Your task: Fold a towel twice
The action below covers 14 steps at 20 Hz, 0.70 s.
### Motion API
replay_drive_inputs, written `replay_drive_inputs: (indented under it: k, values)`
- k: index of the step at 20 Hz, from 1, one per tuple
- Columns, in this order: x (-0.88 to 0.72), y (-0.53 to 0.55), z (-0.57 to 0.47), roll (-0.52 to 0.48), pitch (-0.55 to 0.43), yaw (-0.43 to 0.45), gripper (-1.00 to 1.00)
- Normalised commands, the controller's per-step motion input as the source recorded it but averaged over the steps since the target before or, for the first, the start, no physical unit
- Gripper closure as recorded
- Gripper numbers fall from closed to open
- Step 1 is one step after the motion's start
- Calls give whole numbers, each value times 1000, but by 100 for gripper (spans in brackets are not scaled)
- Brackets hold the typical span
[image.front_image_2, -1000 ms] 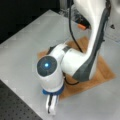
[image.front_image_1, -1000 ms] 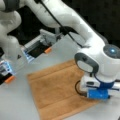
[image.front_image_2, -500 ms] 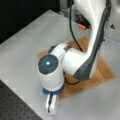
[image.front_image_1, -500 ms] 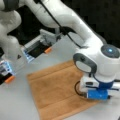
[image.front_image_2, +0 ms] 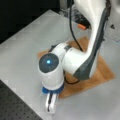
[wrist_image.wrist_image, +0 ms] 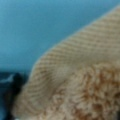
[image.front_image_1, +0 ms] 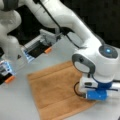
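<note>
The orange-brown towel [image.front_image_1: 55, 90] lies spread flat on the grey table, with a woven band along its near edge. In a front view my wrist stands low over the towel's right corner and hides the fingers. In a front view the gripper [image.front_image_2: 51, 106] points down at the near corner of the towel [image.front_image_2: 105, 72], its fingers still well apart beneath the white hand. The wrist view is filled by the towel's corner [wrist_image.wrist_image: 82, 82], ribbed band and terry loops, very close to the camera.
A black device with an orange tab [image.front_image_1: 37, 48] sits behind the towel, and another [image.front_image_1: 6, 73] is at a front view's left. A dark perforated board [image.front_image_2: 15, 105] borders the table at a front view's bottom left.
Almost nothing differs; the wrist stays low at the towel's corner and the towel lies as before.
</note>
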Motion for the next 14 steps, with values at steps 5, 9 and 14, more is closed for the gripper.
replay_drive_inputs:
  k: [5,9,14]
  values:
    - [-26,-5,-324,-139,-22,-27,100]
    - [16,39,-233,-134,39,-35,100]
    - [8,59,-130,-122,129,-60,100]
